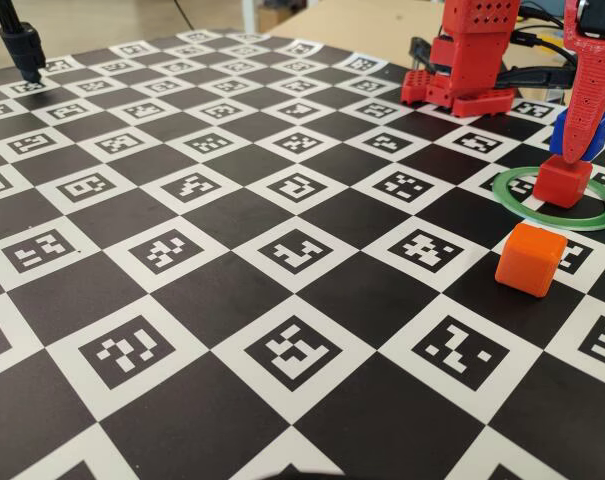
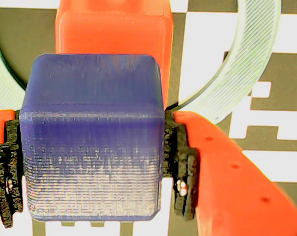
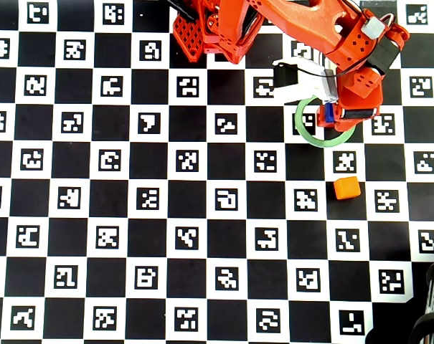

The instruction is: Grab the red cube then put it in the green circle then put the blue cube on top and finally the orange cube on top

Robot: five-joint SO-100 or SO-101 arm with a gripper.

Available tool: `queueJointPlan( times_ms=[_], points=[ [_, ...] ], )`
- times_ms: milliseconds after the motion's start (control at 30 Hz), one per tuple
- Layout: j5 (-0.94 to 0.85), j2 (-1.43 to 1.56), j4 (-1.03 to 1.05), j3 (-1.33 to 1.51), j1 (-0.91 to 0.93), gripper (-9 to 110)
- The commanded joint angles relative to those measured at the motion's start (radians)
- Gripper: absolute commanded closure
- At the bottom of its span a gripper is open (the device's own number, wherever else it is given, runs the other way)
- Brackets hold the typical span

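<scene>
Wrist view: pincer clamped on the blue cube, held directly above the red cube. Fixed view, right edge: red cube inside the green circle; orange cube just outside. Worktop markers carry no readable writing.

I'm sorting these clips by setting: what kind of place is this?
Likely a robotics lab or hobby bench, not a home scene: the table is covered by a checkerboard of coded markers, a 3D-printed red arm's hand grips a blue cube, and a green circle marks the target.
</scene>
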Motion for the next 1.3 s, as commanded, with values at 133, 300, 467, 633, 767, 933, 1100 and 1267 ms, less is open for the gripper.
queueJointPlan(
  times_ms=[133, 300, 467, 633, 767, 933, 1100, 1267],
  points=[
    [-0.012, 0.133, 0.017, 0.035, 0.015, 96],
    [-0.014, 0.178, 0.017, 0.066, 0.029, 96],
    [-0.014, 0.198, 0.008, 0.089, 0.032, 96],
    [0.005, 0.216, -0.012, 0.109, 0.006, 96],
    [0.005, 0.222, -0.026, 0.11, -0.023, 96],
    [0.003, 0.222, -0.049, 0.114, -0.038, 96],
    [0.005, 0.21, -0.066, 0.114, -0.034, 96],
    [0.005, 0.204, -0.075, 0.117, -0.02, 96]
  ],
)
